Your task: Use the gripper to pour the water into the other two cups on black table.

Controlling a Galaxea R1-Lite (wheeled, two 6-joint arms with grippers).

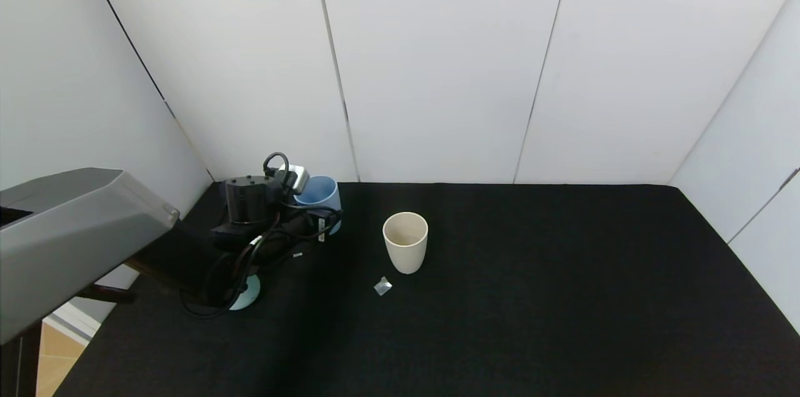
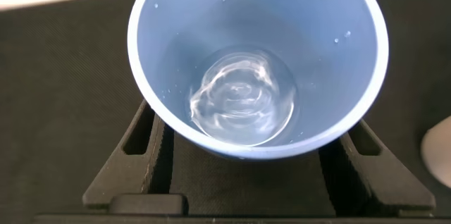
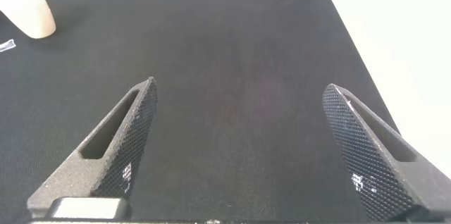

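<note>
My left gripper [image 1: 310, 212] is shut on a light blue cup [image 1: 319, 192] at the back left of the black table [image 1: 531, 297]. In the left wrist view the blue cup [image 2: 257, 34] stands upright between the fingers [image 2: 134, 157], and the water [image 2: 243, 97] ripples in its bottom. The cream cup [image 1: 405, 241] stands open and upright to the right of it. The teal-green cup [image 1: 245, 294] is mostly hidden under my left arm. My right gripper [image 3: 239, 86] hangs open over bare black cloth, out of the head view.
A small crumpled clear scrap [image 1: 382, 286] lies just in front of the cream cup. White wall panels [image 1: 437, 59] border the table at the back and sides. The cream cup [image 3: 28, 5] shows far off in the right wrist view.
</note>
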